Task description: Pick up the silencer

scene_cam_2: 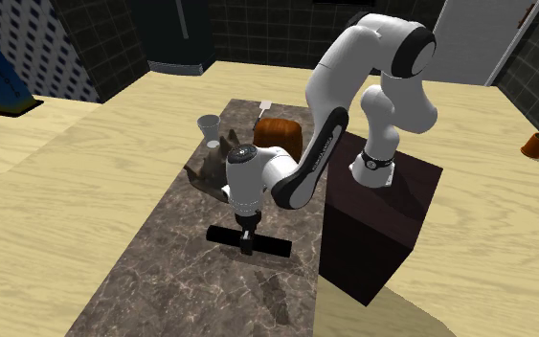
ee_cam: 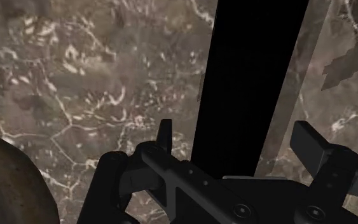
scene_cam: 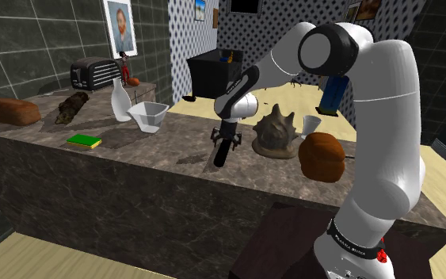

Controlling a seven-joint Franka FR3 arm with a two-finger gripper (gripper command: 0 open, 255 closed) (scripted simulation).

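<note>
Close the hand (ee_cam: 236, 130) squarely across the silencer (ee_cam: 254, 63), keeping both fingers (ee_cam: 165, 137) level to avoid shoving it along the table (ee_cam: 75, 83). For now stands open, astride the bar and gripping nothing, with a sliver of marble showing beside each finger. Best to squeeze near the middle of its length, as seems lined up in the second exterior view, to stop either end dipping on the lift. Then raise straight up, well clear of the spiky brown shell (scene_cam: 275, 133) nearby. Looks like a long, straight, plain black rod of even width, lying flat on brown veined marble directly beneath the wrist.
</note>
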